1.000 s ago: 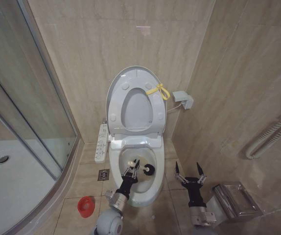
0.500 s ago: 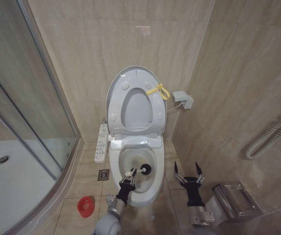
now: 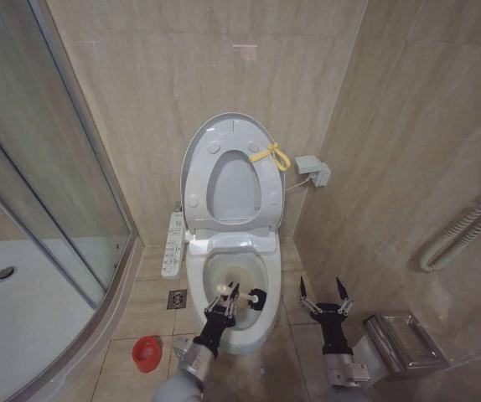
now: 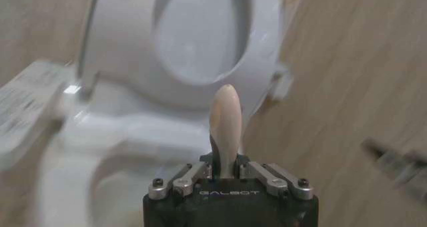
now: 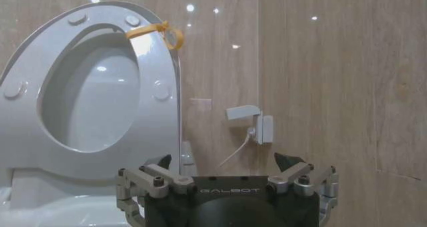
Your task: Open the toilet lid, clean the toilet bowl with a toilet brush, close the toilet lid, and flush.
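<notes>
The toilet lid [image 3: 232, 188] stands raised against the back wall with the seat ring up in front of it, and a yellow cord loop [image 3: 271, 155] hangs at its edge. Below it the toilet bowl [image 3: 239, 272] lies uncovered, with a yellowish stain inside. My left gripper [image 3: 222, 306] hovers over the bowl's near rim, shut on the toilet brush's pale handle [image 4: 225, 122]. The black brush head [image 3: 257, 296] sits inside the bowl at its right. My right gripper [image 3: 323, 306] is open beside the toilet, holding nothing. From the right wrist, the lid [image 5: 87, 102] rises ahead of the open right gripper [image 5: 227, 173].
A glass shower enclosure [image 3: 48, 167] and white tray [image 3: 23, 310] fill the left. The red holder [image 3: 147, 353] stands on the floor left of the bowl. A control panel [image 3: 173, 244], floor drain [image 3: 178, 299], steel toilet paper holder and wall box [image 3: 314, 171] surround the toilet.
My left gripper has drawn back a little toward the bowl's near rim, and the brush head has shifted slightly nearer and to the right. The right gripper has barely moved.
</notes>
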`<state>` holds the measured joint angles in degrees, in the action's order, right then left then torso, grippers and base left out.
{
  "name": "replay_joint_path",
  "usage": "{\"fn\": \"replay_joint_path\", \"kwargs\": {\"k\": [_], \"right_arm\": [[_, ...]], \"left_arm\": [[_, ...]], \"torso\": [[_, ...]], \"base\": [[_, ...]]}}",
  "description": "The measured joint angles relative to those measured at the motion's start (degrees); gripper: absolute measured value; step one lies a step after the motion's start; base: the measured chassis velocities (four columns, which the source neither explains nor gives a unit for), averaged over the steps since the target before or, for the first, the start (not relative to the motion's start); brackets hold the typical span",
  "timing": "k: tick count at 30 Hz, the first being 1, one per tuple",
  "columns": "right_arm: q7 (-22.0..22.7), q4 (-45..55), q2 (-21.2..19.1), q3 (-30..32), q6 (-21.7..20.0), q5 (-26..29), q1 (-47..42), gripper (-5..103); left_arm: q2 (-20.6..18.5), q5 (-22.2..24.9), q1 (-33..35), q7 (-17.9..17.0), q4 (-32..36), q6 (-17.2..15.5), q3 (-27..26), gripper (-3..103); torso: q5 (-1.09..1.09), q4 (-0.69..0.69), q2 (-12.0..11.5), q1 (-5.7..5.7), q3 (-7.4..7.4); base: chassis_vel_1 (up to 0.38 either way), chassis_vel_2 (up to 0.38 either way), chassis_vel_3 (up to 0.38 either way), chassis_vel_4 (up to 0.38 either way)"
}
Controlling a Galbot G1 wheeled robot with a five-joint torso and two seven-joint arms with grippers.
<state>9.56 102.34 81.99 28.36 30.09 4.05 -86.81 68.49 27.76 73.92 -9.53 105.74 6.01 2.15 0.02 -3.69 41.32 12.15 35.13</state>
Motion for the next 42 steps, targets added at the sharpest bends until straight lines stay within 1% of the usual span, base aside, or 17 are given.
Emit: {"fn": "replay_joint_path", "kwargs": {"k": [1,7,10,11,13,18,20,22,26,28,29,30,32,33,35,38,42], "right_arm": [[-0.01,-0.04,0.18,-0.12,0.00,-0.15,0.02,100],[-0.15,-0.19,0.71,-0.65,0.02,-0.72,0.06,100],[-0.21,-0.19,0.90,-0.71,0.09,-1.00,-0.15,100],[-0.21,-0.19,0.90,-0.71,0.09,-1.00,-0.15,100],[-0.23,0.05,0.93,-0.64,0.17,-1.13,-0.52,100],[-0.24,0.57,0.78,-0.33,0.21,-1.16,-0.91,100],[-0.24,0.75,0.69,-0.06,0.25,-1.17,-1.09,100],[-0.24,0.75,0.68,-0.02,0.27,-1.17,-1.13,100],[-0.25,0.45,0.82,-0.07,0.29,-1.30,-1.02,100],[-0.25,0.15,0.99,-0.26,0.29,-1.35,-0.77,100],[-0.25,0.15,0.99,-0.26,0.29,-1.35,-0.77,100],[-0.25,-0.07,1.05,-0.34,0.29,-1.41,-0.64,100],[-0.25,-0.36,1.18,-0.44,0.28,-1.52,-0.49,100],[-0.25,-0.36,1.18,-0.44,0.28,-1.52,-0.49,100],[-0.25,-0.43,1.30,-0.45,0.27,-1.58,-0.48,100],[-0.25,-0.41,1.33,-0.44,0.27,-1.58,-0.58,100],[-0.25,-0.31,1.25,-0.31,0.27,-1.59,-0.78,100]], "left_arm": [[0.09,-0.06,-0.10,-0.65,-0.90,-0.26,-0.08,17],[1.73,-0.13,-1.63,-0.83,-4.85,-0.27,0.19,17],[2.91,0.38,-3.54,0.63,-9.10,1.06,0.58,17],[2.91,0.38,-3.54,0.63,-9.10,1.06,0.58,17],[3.41,1.25,-4.63,2.15,-10.51,2.13,0.96,17],[3.46,1.86,-4.46,2.98,-6.94,2.23,1.17,17],[3.15,2.03,-3.62,2.92,-2.34,1.50,1.28,17],[2.97,2.06,-3.38,2.86,-1.35,1.17,1.29,17],[2.52,1.37,-3.29,1.82,-2.20,0.20,1.45,17],[2.88,0.94,-4.17,0.01,-5.40,-1.37,1.30,17],[2.88,0.94,-4.17,0.01,-5.40,-1.37,1.30,17],[3.21,0.83,-4.79,-1.43,-7.16,-2.82,1.23,17],[3.85,0.79,-6.12,-4.70,-9.85,-5.92,1.25,17],[3.85,0.79,-6.12,-4.70,-9.85,-5.92,1.25,17],[4.31,0.71,-7.53,-7.29,-12.96,-7.72,1.39,17],[4.44,0.29,-8.70,-7.75,-15.26,-7.70,1.34,17],[4.66,-0.80,-10.86,-7.30,-18.13,-5.87,0.97,18]], "torso": [[0.01,0.02,0.00,0.00,0.00],[0.01,0.01,0.00,0.00,0.00],[0.01,0.01,0.00,0.00,0.00],[0.01,0.01,0.00,0.00,0.00],[0.02,0.01,0.00,0.00,0.00],[0.02,0.01,0.00,0.00,0.00],[0.02,0.00,0.00,0.00,0.00],[0.01,-0.01,0.00,0.00,0.00],[0.01,0.00,0.01,0.00,0.00],[0.01,0.00,0.01,0.00,0.00],[0.01,0.00,0.01,0.00,0.00],[0.00,0.02,0.01,0.00,0.00],[0.01,0.00,0.01,0.00,0.00],[0.01,0.00,0.01,0.00,0.00],[0.00,-0.01,0.01,0.00,0.00],[0.01,0.00,0.01,0.00,0.00],[0.00,-0.01,0.01,0.00,0.00]], "base": [[0.000,0.000,0.000,0.000],[0.000,0.000,0.000,0.000],[0.000,0.000,0.000,0.000],[0.000,0.000,0.000,0.000],[0.000,0.000,0.000,0.000],[0.000,0.000,0.000,0.000],[0.000,0.000,0.000,0.000],[0.000,0.000,0.000,0.000],[0.000,0.000,0.000,0.000],[0.000,0.000,0.000,0.000],[0.000,0.000,0.000,0.000],[0.000,0.000,0.000,0.000],[0.000,0.000,0.000,0.000],[0.000,0.000,0.000,0.000],[0.000,0.000,0.000,0.000],[0.000,0.000,0.000,0.000],[0.000,0.000,0.000,0.000]]}}
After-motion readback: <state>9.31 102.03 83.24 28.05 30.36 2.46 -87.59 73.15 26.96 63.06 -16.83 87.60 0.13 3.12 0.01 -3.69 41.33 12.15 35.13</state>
